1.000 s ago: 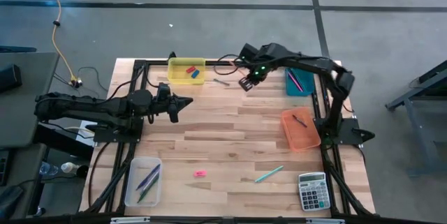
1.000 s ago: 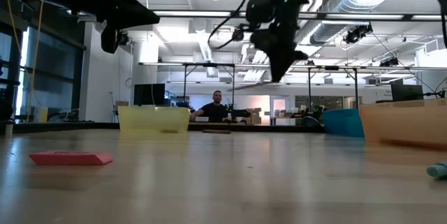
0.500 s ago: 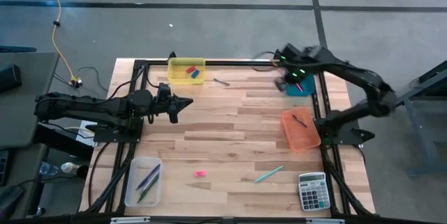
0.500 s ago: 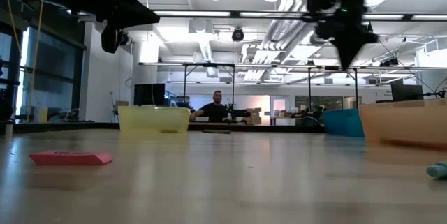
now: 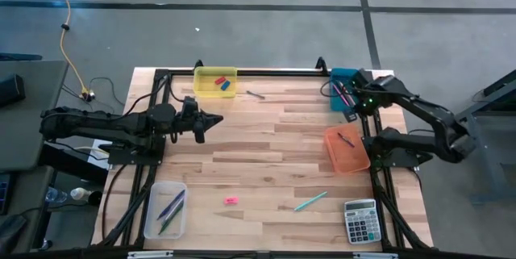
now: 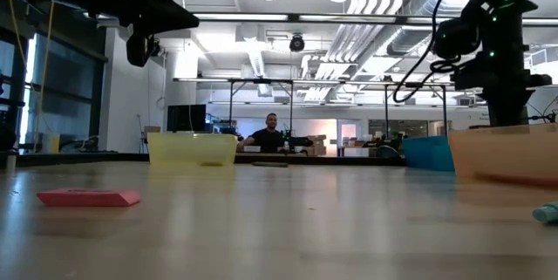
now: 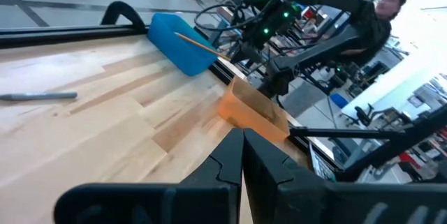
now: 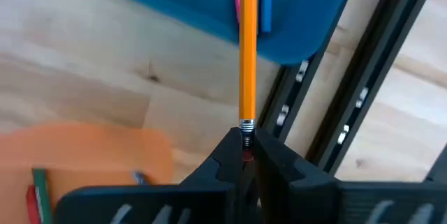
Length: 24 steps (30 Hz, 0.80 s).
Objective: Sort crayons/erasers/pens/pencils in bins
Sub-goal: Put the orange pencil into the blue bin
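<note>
R gripper clamped on eraser end of an orange pencil, held above near edge of teal bin; pencil tip reaching over bin interior, alongside pink and blue sticks already inside. L gripper shut, empty, parked well away from teal bin, toward yellow bin.

Relative to teal bin: orange bin just beside, a few sticks inside; yellow bin far along same table edge w/ red and blue erasers; a grey stick between them on bare wood. Pink eraser and teal stick well away, loose on table. Clear bin at opposite corner, few sticks inside. Calculator beyond orange bin.

Risks, judged from here:
- Grip only at pencil's end, so long lever; could pivot or slip on release.
- Gripper near bin edge and table's black frame rail; if dropped too early, pencil may tip over rim, land on rail or roll off table.
- Descending too low could nudge teal bin.
</note>
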Each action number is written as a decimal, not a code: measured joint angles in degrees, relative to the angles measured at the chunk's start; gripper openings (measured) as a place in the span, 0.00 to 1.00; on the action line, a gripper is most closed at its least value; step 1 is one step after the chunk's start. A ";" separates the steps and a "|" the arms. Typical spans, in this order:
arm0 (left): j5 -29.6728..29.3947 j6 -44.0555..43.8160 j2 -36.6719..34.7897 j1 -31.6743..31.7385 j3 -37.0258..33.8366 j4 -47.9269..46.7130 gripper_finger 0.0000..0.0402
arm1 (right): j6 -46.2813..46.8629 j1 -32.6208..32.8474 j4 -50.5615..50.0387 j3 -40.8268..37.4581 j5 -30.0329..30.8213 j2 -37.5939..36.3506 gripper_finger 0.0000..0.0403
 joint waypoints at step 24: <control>1.09 2.64 -0.11 -0.02 0.02 2.14 0.00 | -4.77 -4.55 8.52 1.73 -0.28 6.44 0.03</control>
